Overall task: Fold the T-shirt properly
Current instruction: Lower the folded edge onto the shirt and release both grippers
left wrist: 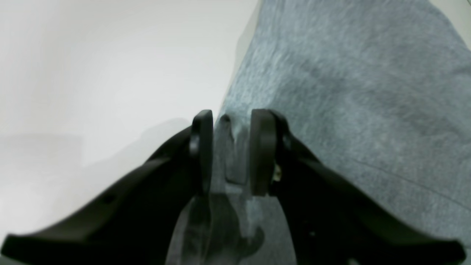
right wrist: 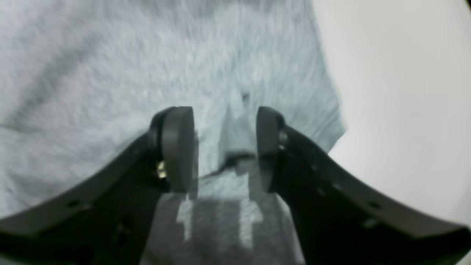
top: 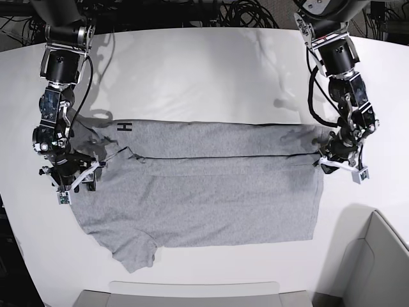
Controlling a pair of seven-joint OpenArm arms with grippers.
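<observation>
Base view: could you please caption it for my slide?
Both arms grip opposite ends of the partly folded T-shirt on the table.

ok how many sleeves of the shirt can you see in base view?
1. It sticks out at the lower left of the T-shirt, near the table's front edge. The other sleeve may be folded under near the right gripper.

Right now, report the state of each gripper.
Left gripper: jaws pinching the edge of the T-shirt.
Right gripper: jaws gripping a fold of the T-shirt.
</observation>
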